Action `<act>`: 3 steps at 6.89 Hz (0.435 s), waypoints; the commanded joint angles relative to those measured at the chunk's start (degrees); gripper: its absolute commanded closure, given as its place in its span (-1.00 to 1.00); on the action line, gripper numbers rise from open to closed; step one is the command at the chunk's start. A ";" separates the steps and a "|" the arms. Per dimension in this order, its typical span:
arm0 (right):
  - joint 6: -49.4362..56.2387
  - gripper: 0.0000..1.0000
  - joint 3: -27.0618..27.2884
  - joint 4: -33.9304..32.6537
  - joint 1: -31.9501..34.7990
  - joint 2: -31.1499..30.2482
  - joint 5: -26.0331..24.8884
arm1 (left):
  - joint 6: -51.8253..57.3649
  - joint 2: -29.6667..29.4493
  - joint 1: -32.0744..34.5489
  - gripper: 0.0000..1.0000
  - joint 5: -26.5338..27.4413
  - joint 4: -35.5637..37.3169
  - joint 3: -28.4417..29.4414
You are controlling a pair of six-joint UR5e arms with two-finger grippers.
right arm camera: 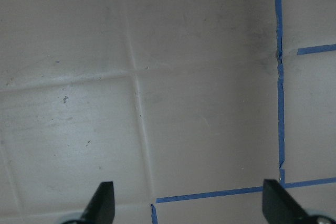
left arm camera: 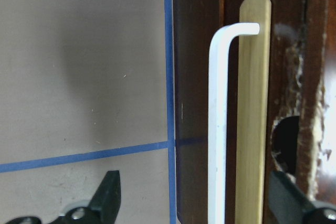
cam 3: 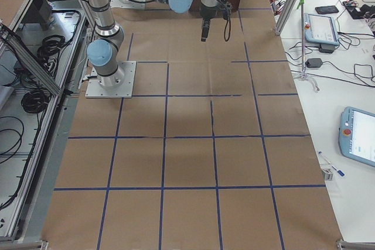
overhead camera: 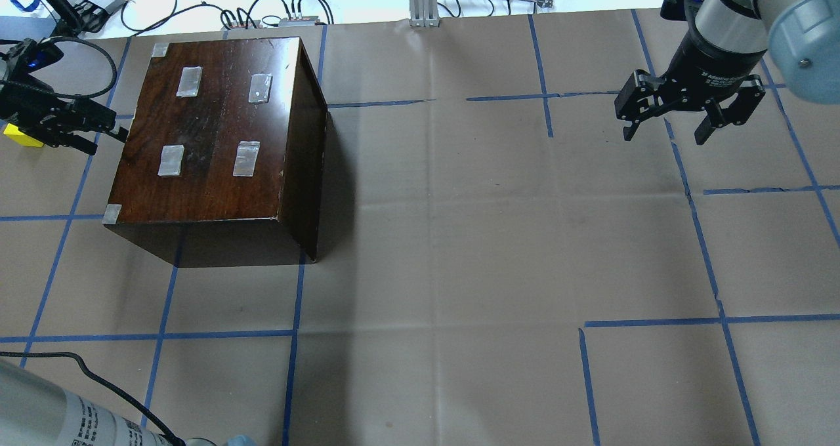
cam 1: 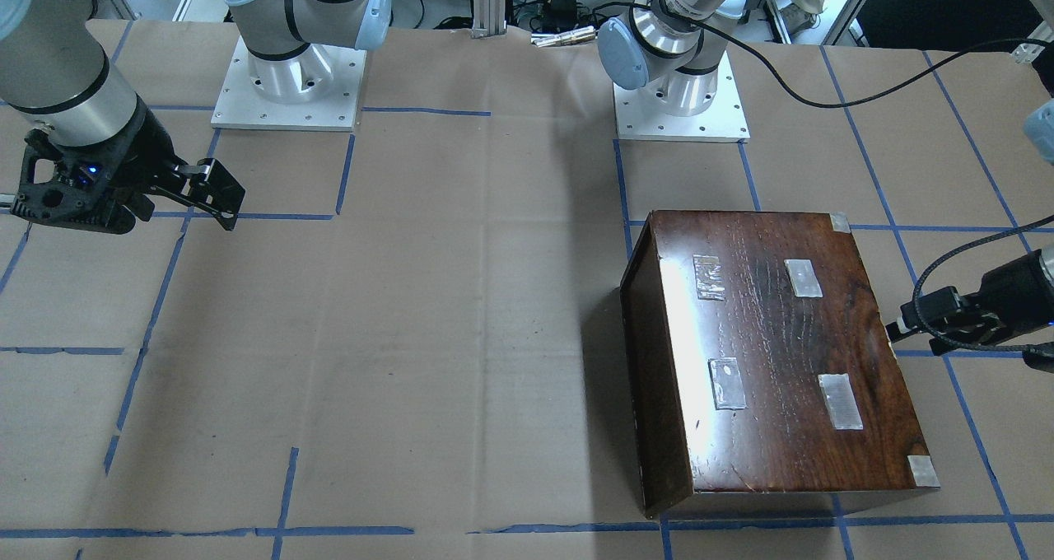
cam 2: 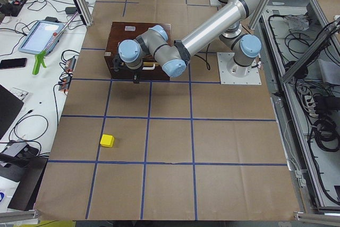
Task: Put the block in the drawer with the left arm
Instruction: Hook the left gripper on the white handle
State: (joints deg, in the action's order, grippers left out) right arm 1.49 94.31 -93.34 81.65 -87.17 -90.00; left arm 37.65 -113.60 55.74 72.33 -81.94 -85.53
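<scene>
Left wrist-mounted view: left gripper (left arm camera: 193, 184), jaws wide, straddles the white handle (left arm camera: 218, 129) of the closed drawer (left arm camera: 191, 77). Next it likely must clamp and pull; block (cam 2: 107, 141) lies well apart.

Bright overhead light; glare streaks the glossy wooden box (cam 1: 774, 354), soft shadow falls beside it, left wrist view slightly blurred
</scene>
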 commanded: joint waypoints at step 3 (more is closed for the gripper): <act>0.00 -1.00 0.00 0.00 0.00 -0.01 0.00 | 0.24 -2.67 0.25 -0.97 0.09 2.91 0.10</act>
State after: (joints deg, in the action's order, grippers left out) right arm 1.49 94.31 -93.34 81.65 -87.18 -90.00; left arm 37.86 -115.55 55.99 72.41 -80.01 -85.50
